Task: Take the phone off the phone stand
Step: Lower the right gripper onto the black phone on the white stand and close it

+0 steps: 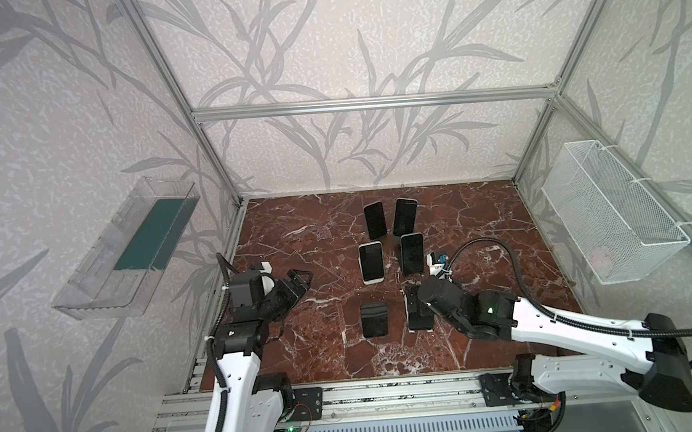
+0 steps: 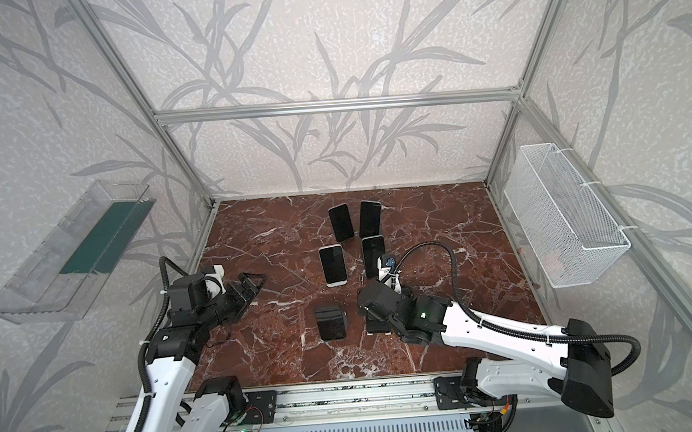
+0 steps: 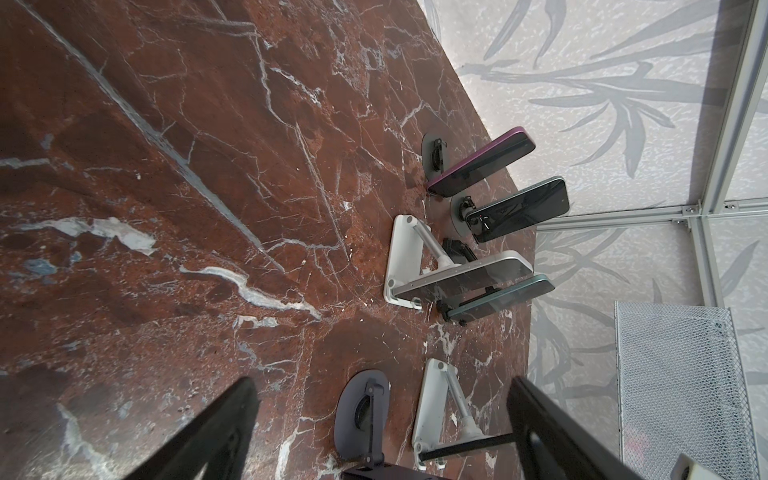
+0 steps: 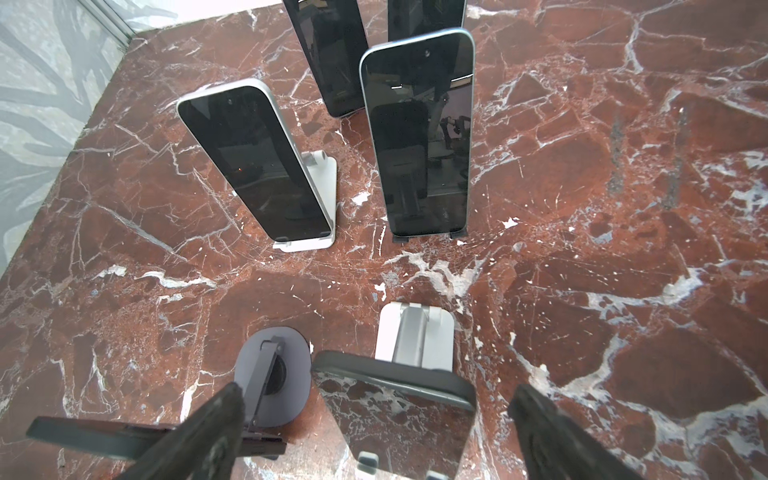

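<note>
The phone (image 4: 395, 411), dark-framed with a glossy screen, leans on a white phone stand (image 4: 415, 332) at the front right of the group. My right gripper (image 4: 380, 432) is open and straddles it, one finger on each side, with gaps showing on both sides. In both top views that gripper (image 1: 415, 304) covers the phone's upper part (image 1: 418, 322). My left gripper (image 1: 299, 280) hovers at the table's left, open and holding nothing. In the left wrist view its fingers (image 3: 216, 432) frame the two front stands from the side.
A dark phone on a black stand (image 1: 374, 319) sits just left of the target. Behind stand several more phones on stands, the nearest a white-framed one (image 1: 371, 262). A wire basket (image 1: 615, 215) hangs on the right wall, a clear bin (image 1: 130, 249) on the left.
</note>
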`<state>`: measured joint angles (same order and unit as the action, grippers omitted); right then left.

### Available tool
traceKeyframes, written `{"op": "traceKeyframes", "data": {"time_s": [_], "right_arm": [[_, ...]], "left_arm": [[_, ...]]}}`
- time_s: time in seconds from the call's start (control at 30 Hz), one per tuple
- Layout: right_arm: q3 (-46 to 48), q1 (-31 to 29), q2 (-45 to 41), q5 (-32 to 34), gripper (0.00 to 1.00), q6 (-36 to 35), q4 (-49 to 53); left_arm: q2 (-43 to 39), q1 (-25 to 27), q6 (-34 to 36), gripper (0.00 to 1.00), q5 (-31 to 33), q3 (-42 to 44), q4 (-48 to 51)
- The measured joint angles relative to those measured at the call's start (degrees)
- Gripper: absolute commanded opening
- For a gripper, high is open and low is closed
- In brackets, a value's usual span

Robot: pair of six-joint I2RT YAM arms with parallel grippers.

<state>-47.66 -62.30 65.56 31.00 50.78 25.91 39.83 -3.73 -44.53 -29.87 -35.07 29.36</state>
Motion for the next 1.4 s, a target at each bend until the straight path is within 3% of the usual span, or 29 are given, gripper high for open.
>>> {"op": "traceKeyframes", "data": {"time_s": [0.33,1.4], "right_arm": [[0.3,-0.2,3.3,0.6,0.98,0.0,-1.2],[4.1,-1.2,8.1,5.4,0.80,-1.4,-6.4]], "left_arm": [[-0.7,0.0,0.0,0.93,0.0,0.1,0.2],[-0.4,-0.2,-1.5,0.93,-0.1,1.4,0.2]]}}
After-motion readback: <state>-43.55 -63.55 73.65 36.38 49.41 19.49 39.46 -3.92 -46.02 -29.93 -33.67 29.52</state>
